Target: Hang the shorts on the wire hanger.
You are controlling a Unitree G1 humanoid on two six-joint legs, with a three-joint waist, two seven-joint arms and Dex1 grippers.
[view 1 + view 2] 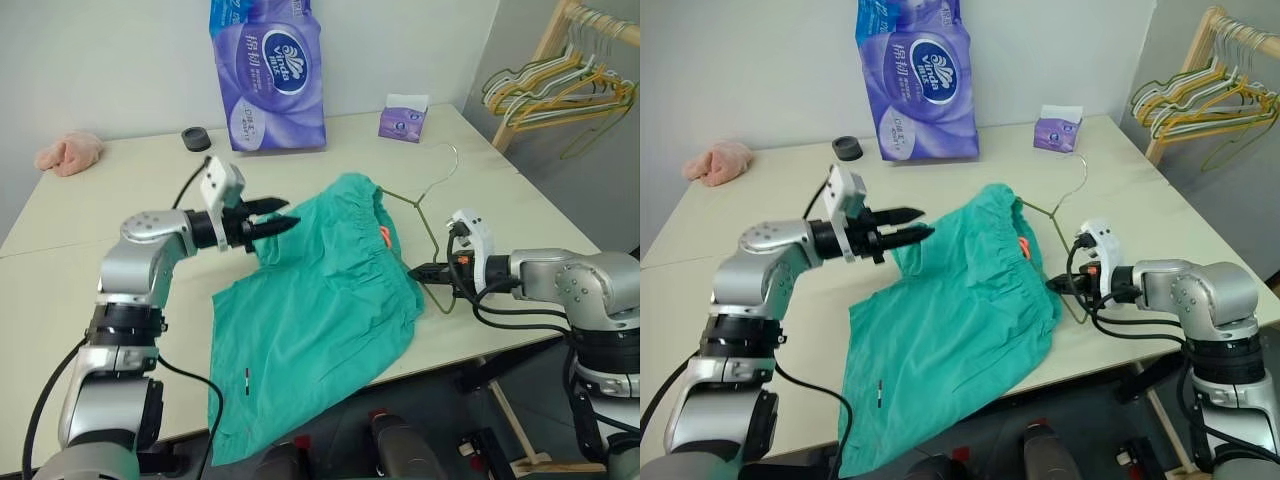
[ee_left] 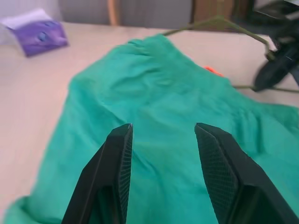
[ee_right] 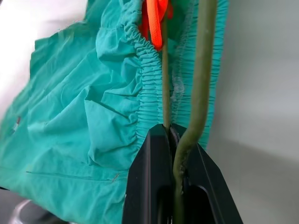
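Observation:
The teal-green shorts (image 1: 320,300) lie spread on the table (image 1: 120,290), with their legs hanging over the front edge. An orange drawstring tab (image 1: 384,236) sits at the gathered waistband. The olive wire hanger (image 1: 432,190) lies at the waistband with its hook (image 1: 449,160) pointing to the back, and part of its wire runs under the cloth. My right gripper (image 1: 416,270) is shut on the hanger's wire (image 3: 198,88) beside the waistband. My left gripper (image 1: 288,215) hovers open just above the shorts' left edge, nothing between its fingers (image 2: 119,158).
A tall purple tissue pack (image 1: 268,75), a small purple tissue box (image 1: 404,118) and a black round object (image 1: 196,138) stand along the back. A pink cloth lump (image 1: 68,152) lies back left. A wooden rack with several hangers (image 1: 565,85) stands off the table's right.

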